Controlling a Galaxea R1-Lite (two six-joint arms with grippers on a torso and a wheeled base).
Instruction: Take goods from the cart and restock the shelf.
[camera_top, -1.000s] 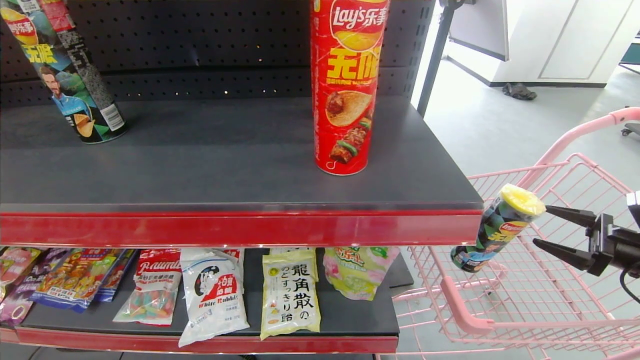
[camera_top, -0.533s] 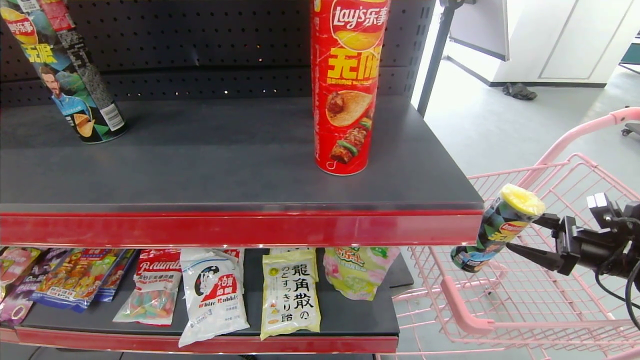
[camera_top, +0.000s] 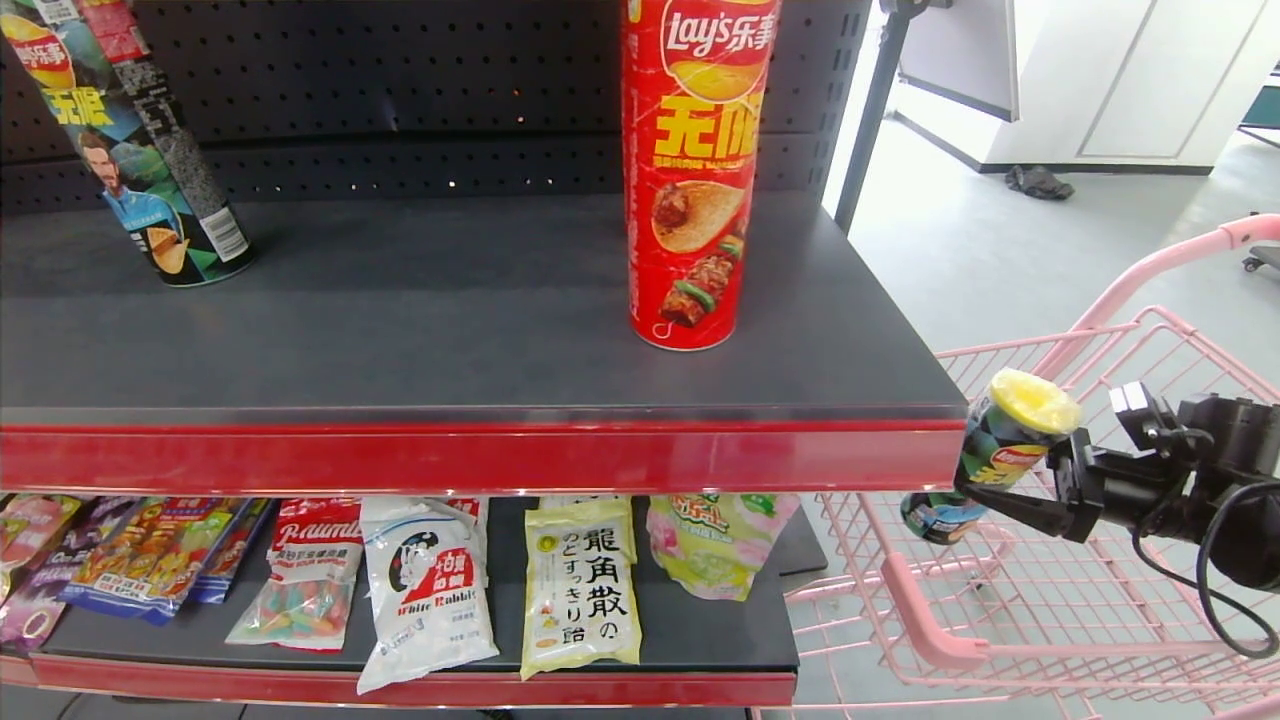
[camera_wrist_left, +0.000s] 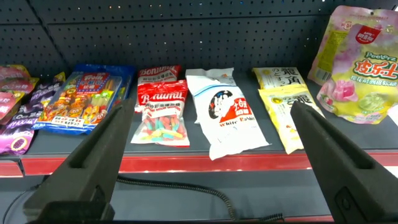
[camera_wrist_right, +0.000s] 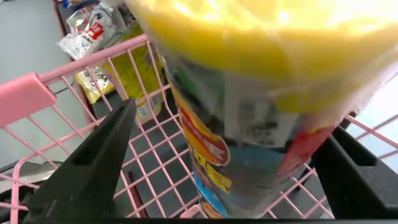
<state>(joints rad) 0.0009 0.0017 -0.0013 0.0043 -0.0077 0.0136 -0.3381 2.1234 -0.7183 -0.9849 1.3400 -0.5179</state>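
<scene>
r pincer (camera_top: 985, 470) straddling dark green cardboard chip can w/ yellow plastic lid (camera_top: 1003, 443), fingers spread, gap showing one side, not clamping. can leaning tilted btwn fingers, inside pink wire cart (camera_top: 930, 645). l pincer (camera_wrist_left: 211, 104) gaping wide, holding nothing.

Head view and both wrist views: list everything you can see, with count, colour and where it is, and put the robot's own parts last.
Red can: one, red, upright on the upper shelf, right of middle.
Dark can: one, dark with blue-green print, tilted, at the upper shelf's left end.
Yellow-lidded can: one, dark green, leaning inside the cart.
Snack bags: several, mixed colours, lying in a row on the lower shelf.
Upper shelf: one, dark grey with a red front edge.
Lower shelf: one, same colours, beneath it.
Cart: one, pink wire, right of the shelves.
Right gripper: black, jaws open around the yellow-lidded can.
Left gripper: black, jaws open, facing the lower shelf.
</scene>
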